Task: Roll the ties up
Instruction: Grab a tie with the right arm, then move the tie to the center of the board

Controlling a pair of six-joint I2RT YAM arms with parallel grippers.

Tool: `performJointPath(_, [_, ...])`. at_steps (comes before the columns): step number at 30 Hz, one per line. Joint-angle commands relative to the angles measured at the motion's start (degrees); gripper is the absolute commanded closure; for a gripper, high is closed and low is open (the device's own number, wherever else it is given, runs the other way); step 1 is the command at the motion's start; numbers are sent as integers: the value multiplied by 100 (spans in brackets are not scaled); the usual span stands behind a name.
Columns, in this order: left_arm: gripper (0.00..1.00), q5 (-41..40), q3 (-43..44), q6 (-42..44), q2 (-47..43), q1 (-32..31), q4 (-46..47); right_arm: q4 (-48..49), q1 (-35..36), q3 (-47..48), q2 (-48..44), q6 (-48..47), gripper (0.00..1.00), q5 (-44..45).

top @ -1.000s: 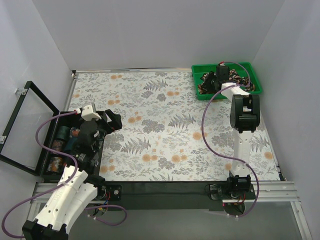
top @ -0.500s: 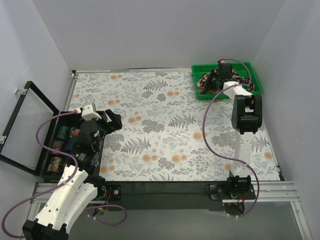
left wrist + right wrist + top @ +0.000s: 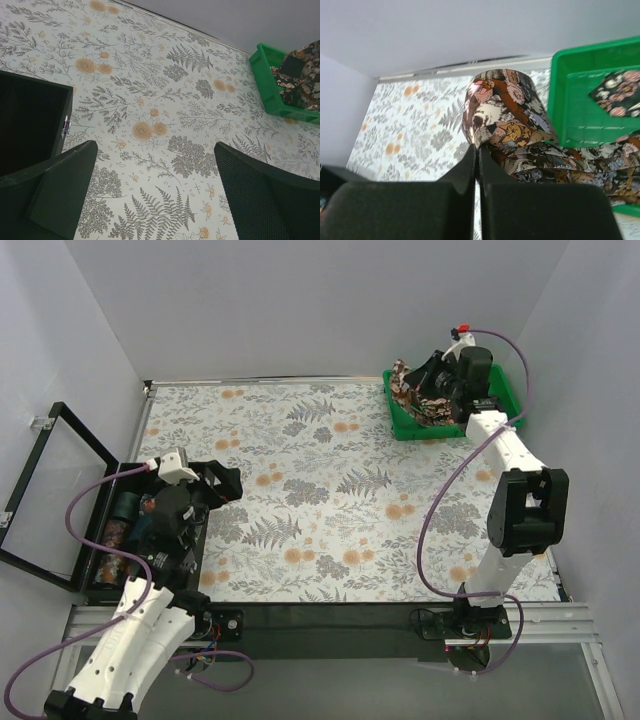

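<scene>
The ties are dark with a busy brown, tan and white print. One tie (image 3: 505,110) hangs looped from my right gripper (image 3: 477,150), which is shut on a fold of it and holds it above the left end of the green bin (image 3: 575,100). From above, that tie (image 3: 404,381) shows lifted beside the right gripper (image 3: 420,378). More ties (image 3: 617,92) lie in the bin, and in the left wrist view they show as a heap (image 3: 302,70). My left gripper (image 3: 155,150) is open over the fern tablecloth, holding nothing.
The green bin (image 3: 505,392) sits at the far right corner. An open black box (image 3: 100,535) with its lid (image 3: 50,490) raised stands at the left edge, under my left gripper (image 3: 212,485). White walls close in the back and both sides.
My right gripper has shut on a tie and raised it out of the bin, and the right arm has swung up. The left arm has stayed nearly still.
</scene>
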Motion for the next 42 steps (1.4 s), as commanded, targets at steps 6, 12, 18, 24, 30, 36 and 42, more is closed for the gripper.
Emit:
performJointPath(6, [2,209,-46,82,-249,31,65,487,1257,-1453,-842,-158,99,-75])
performJointPath(12, [2,314,-46,82,-293,31,21,865,2399,-2185,-835,-228,99,819])
performJointPath(18, [2,332,-37,91,-320,40,-32,1155,3700,-2406,-432,-149,99,1656])
performJointPath(24, [2,385,-37,117,-285,31,-50,1120,4536,-2054,-105,-316,72,1727])
performJointPath(30, [2,560,-28,108,-144,31,-41,708,4686,-2027,-455,-798,42,1490])
performJointPath(36, [2,1200,199,-172,365,31,-50,-198,4169,-2159,-1071,-1834,41,2333])
performJointPath(42, [2,2062,621,-515,1401,-12,-120,-505,2729,-2309,-984,-2231,51,1886])
